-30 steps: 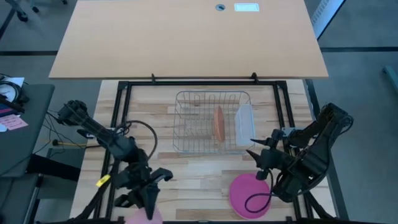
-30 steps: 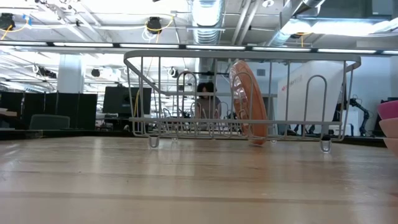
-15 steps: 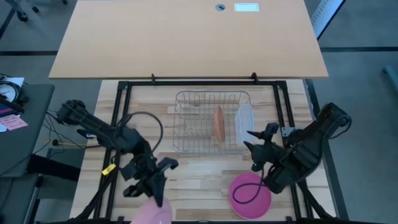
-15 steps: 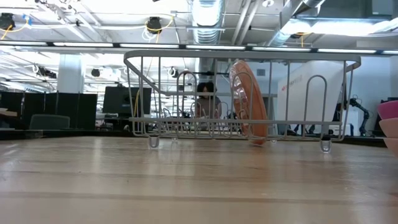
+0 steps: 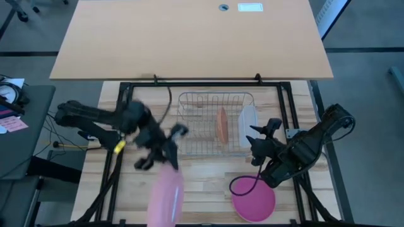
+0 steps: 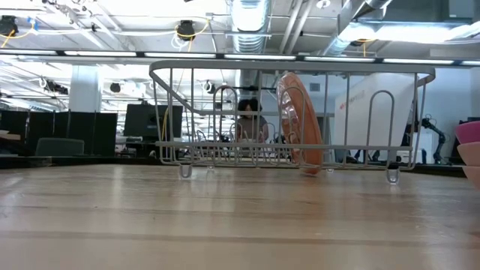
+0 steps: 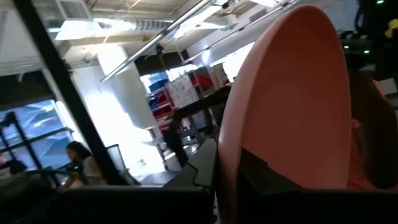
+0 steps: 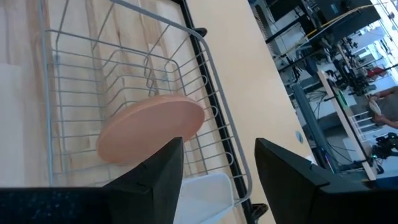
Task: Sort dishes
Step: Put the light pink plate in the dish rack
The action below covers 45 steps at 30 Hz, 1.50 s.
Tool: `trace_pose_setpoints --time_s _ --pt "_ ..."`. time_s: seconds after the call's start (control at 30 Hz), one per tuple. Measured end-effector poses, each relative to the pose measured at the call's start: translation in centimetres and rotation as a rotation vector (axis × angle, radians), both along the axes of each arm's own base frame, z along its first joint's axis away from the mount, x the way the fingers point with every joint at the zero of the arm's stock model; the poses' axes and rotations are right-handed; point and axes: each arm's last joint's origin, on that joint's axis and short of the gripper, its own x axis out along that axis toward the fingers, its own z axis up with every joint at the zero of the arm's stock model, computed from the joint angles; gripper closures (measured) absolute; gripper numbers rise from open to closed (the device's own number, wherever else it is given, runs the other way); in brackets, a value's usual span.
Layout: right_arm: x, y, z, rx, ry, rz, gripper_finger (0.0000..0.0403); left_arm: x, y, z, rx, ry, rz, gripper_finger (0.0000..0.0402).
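Overhead, the left gripper (image 5: 165,154) pinches a pale pink plate (image 5: 165,197) edge-on, evidently for slotting into the wire rack (image 5: 202,129). Right gripper (image 5: 255,146) waits, jaws spread, beside the magenta plate (image 5: 255,200).

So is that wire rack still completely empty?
No, the wire rack already holds one salmon-orange plate standing on edge in its slots, seen from above.

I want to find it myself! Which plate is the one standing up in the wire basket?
Look at the wire rack in the middle of the wooden table. One salmon-orange plate stands on edge between its wires, toward the side with the clear tub. It is the only plate in the rack; the magenta plate lies on top of a stack of other dishes.
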Motion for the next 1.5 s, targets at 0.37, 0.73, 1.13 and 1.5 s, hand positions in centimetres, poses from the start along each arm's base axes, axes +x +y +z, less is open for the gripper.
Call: trace_pose_setpoints --time_s 0.37,0.73,1.13,1.5 --pt "-0.1 -0.1 0.0 -0.031 0.037 0.017 0.0201 -3.2 10.1 7.0 0.126 0.089 -0.144 0.0389" --pt "0.2 -0.5 0.0 -0.04 0.043 0.0 0.0201 -5.5 14.8 8.0 0.202 0.143 -0.107 0.0389" --pt "0.9 -1.8 0.0 -0.039 0.045 -0.055 0.0201 -5.8 16.2 7.8 0.131 0.231 -0.038 0.0389" --pt "1.1 -2.0 0.0 -0.043 0.053 -0.056 0.0201 -5.2 16.6 6.6 0.083 0.303 -0.01 0.0389"
